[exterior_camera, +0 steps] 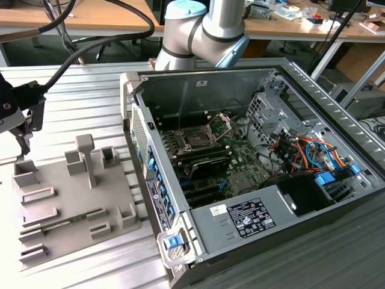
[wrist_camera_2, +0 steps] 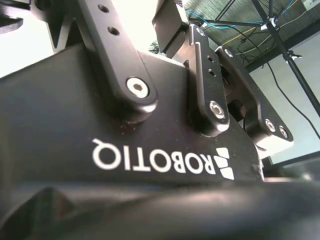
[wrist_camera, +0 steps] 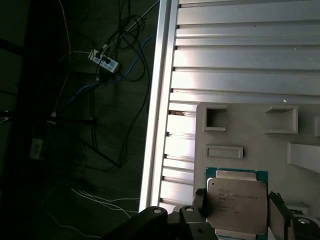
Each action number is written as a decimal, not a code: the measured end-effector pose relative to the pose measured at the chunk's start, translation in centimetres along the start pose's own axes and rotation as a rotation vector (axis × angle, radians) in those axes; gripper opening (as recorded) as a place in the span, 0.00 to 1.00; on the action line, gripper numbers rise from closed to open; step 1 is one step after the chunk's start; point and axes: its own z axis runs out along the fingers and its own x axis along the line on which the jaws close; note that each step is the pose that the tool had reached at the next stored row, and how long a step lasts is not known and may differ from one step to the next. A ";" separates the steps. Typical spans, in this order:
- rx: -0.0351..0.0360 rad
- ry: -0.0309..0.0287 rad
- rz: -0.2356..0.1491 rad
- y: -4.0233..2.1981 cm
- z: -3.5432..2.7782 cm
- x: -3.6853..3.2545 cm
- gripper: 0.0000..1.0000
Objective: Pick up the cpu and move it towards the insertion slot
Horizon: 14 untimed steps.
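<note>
We judge the pick-up step to be in hand: in the first wrist view the fingers [wrist_camera: 278, 210] stand close against two opposite edges of the cpu [wrist_camera: 237, 200], pinching it as far as we can tell, its silvery top facing the camera and a strip of green board showing at its edge farthest from the fingers' roots. Beyond the fingers lies the grey fixture tray [wrist_camera: 250, 130] with its empty pockets, on the ribbed aluminium worktop [exterior_camera: 84, 102]. In the exterior view the gripper [exterior_camera: 24, 135] hangs above a corner of that tray, well apart from the insertion slot [exterior_camera: 198, 138], which sits inside the open computer case [exterior_camera: 180, 198] with its metal bracket raised. The carry toward the slot is not yet made; we judge it calls for enough height to clear the case wall and for keeping the chip level. The cpu is lifted off the tray. Its nearest edge is cut off by the picture's bottom border, and the second wrist view gives the black linkage bars [wrist_camera_2: 205, 85] rather than the fingertips.
</note>
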 end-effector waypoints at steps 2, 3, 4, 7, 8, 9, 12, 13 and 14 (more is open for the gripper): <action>0.0000 0.0001 0.000 0.01 -0.15 0.00 0.55; 0.0000 0.0000 0.000 0.01 -0.22 0.00 0.55; 0.0000 0.0000 0.000 0.02 -0.27 0.00 0.55; 0.0000 0.0000 0.000 0.03 -0.55 0.00 0.55; 0.0000 0.0000 0.000 0.04 -0.59 0.00 0.55; 0.0000 0.0000 0.000 0.04 -0.66 0.00 0.55; 0.0000 0.0000 0.000 0.05 -0.79 0.00 0.55; 0.0000 -0.0001 0.000 0.05 -0.86 0.00 0.55; 0.0000 0.0000 0.000 0.05 -0.91 0.00 0.55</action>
